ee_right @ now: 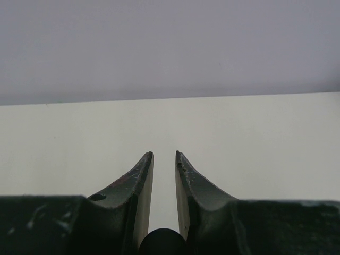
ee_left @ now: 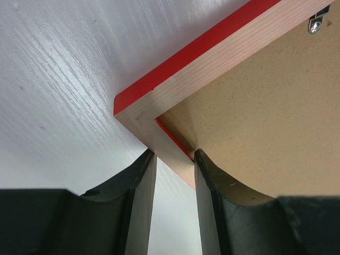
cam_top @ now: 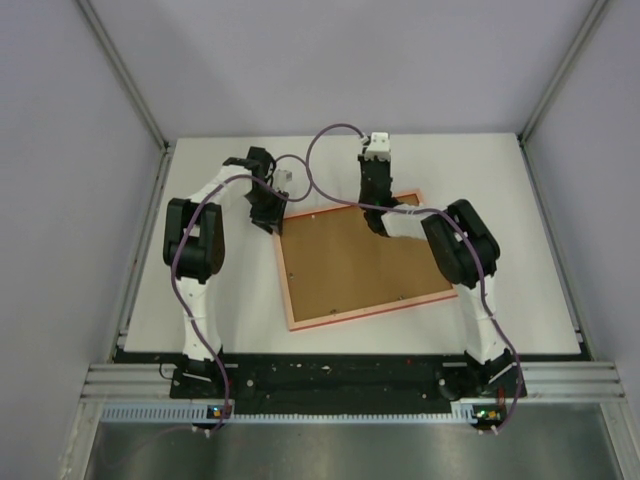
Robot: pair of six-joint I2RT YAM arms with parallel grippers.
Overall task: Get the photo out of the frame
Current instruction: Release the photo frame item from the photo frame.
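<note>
We see the frame (cam_top: 370,309) (ee_left: 223,56) lying flat and face down on the white table (cam_top: 500,180), about midway across it. It sits skewed to the table's edges, its far right corner reaching farthest back. From the back its rim is pale pinkish wood with mitred corners, and the outer side is bright red. A plain brown backing board (cam_top: 355,255) fills the opening, with a small metal clip (ee_left: 316,24) at the inner edge. We cannot see the photo, which is hidden under the board.
</note>
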